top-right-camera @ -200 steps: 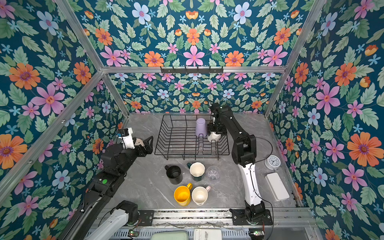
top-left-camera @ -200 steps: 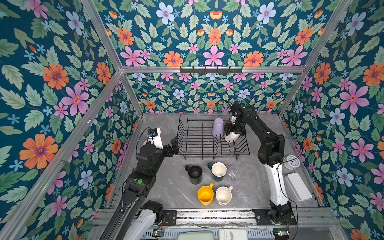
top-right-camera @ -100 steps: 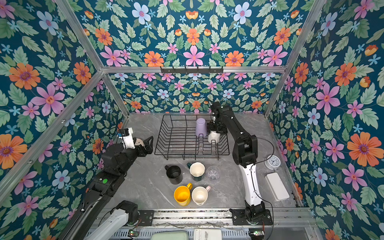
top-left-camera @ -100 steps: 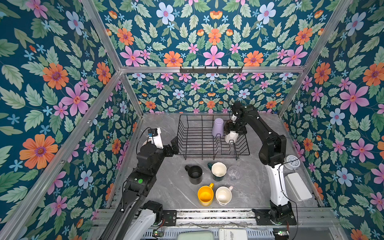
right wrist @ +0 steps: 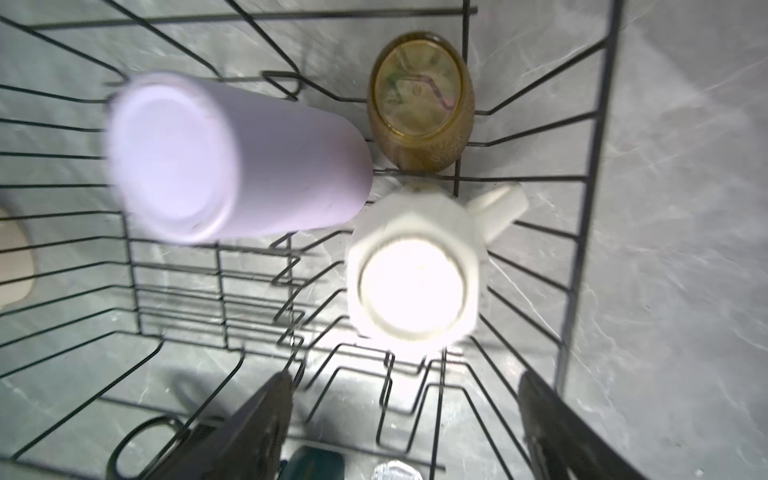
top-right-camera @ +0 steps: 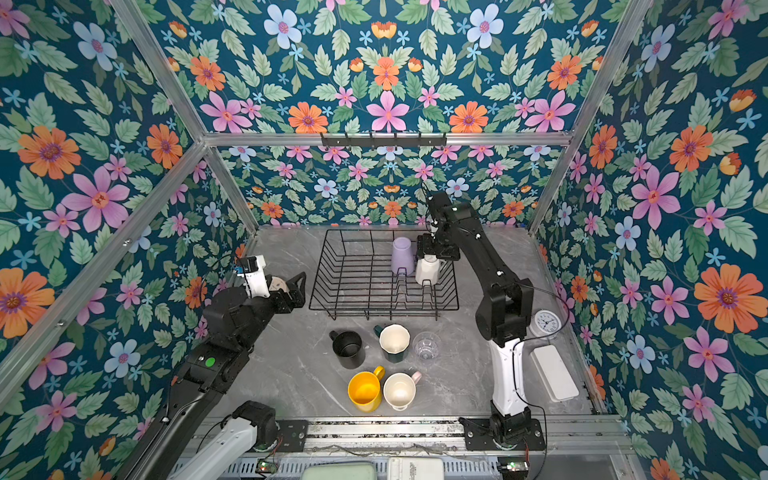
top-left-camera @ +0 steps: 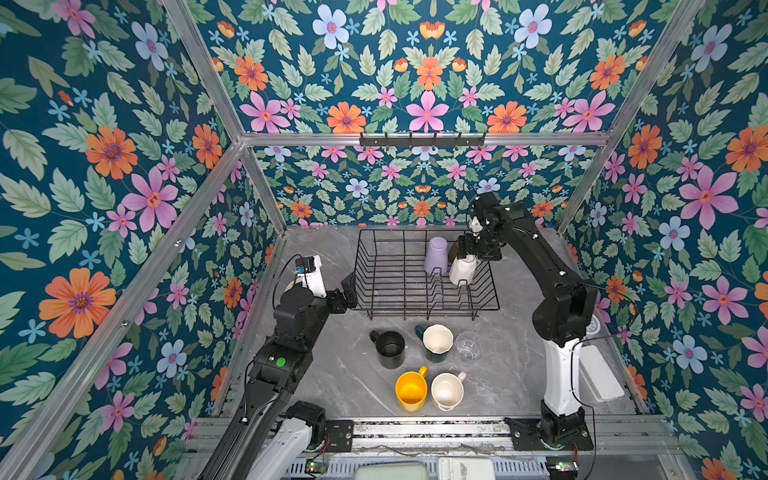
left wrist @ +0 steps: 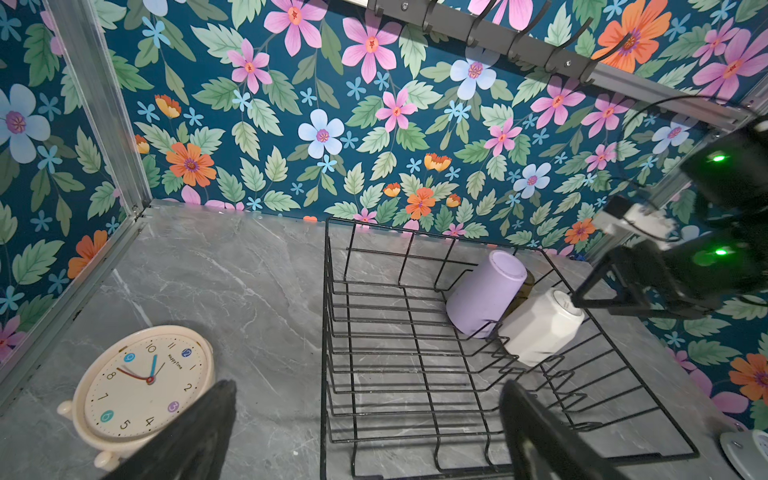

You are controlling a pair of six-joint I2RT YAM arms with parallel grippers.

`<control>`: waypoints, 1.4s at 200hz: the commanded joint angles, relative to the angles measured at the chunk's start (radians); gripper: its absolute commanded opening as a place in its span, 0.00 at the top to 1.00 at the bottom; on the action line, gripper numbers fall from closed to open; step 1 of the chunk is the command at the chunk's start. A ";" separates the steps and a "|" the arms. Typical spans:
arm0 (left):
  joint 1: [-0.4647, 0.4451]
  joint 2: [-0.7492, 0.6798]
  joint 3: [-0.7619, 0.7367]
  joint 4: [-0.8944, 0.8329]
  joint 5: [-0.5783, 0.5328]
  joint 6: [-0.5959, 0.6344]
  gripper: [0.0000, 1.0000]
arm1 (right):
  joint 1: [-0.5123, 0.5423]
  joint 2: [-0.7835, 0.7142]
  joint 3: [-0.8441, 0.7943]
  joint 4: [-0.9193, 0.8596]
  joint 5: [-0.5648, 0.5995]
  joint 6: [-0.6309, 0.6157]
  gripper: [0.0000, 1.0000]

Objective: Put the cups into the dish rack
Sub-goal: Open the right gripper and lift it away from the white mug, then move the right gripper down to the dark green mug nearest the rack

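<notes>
Grey marbled tabletop (top-left-camera: 332,374). Dish rack (top-left-camera: 386,286) stands at the back centre. In front of it, a row left to right: black mug (top-left-camera: 390,349), dark-green mug (top-left-camera: 437,341), clear glass (top-left-camera: 468,345), all upright. Nearer the front edge, yellow mug (top-left-camera: 410,391) and pale-pink mug (top-left-camera: 447,390) just beside each other, mouths up. Pale round clock (left wrist: 141,386) left of the rack. White round clock (top-right-camera: 545,323) and white flat box (top-right-camera: 555,378) along the right edge.
</notes>
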 commanded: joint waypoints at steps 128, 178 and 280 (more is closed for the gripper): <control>0.001 0.017 -0.005 0.018 -0.057 0.003 0.00 | 0.377 -0.851 -0.858 0.162 0.068 0.132 0.38; 0.001 0.018 -0.004 0.016 -0.061 0.003 0.00 | 0.485 -0.796 -0.906 0.218 0.108 0.179 0.45; 0.000 0.010 -0.010 0.018 -0.070 0.000 0.00 | 0.503 -0.644 -0.923 0.325 0.111 0.192 0.57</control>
